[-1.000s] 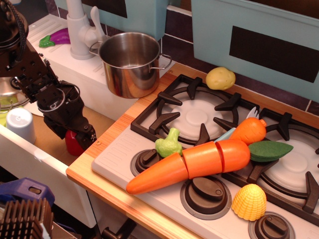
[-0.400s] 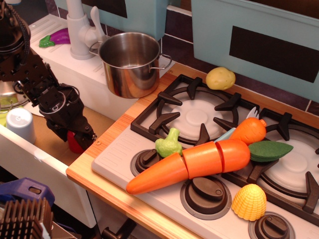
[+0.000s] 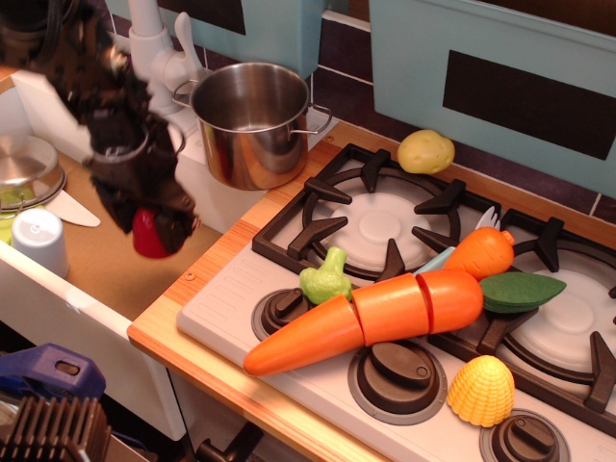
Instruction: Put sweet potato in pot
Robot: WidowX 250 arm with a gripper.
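No readable writing, brand or label anywhere in frame. Arm came in from the upper left corner, angled down and right, heavily motion-blurred. Gripper (image 3: 154,226) sat at left-centre of the frame, pinched on the sweet potato (image 3: 146,235); only a small dark-red patch of it showed below the black fingers, the rest hidden by them. Blur made finger outlines hard to separate, but the red lump was clearly between them. Whether the potato was touching the brown surface below or clear of it: cannot tell.

Pot (image 3: 252,123) stood upright in the upper middle, up and to the right of the gripper, near but apart; inside looked empty as far as visible, its two loop handles showing on either side.

Right of frame: stove (image 3: 318,217) with sliced carrot (image 3: 366,318) lying across the front burners, pale yellow potato (image 3: 425,151) at the back edge. White faucet (image 3: 154,58) partly behind the arm. Cup (image 3: 38,241) at left edge; blue object (image 3: 48,375) cut off at lower left
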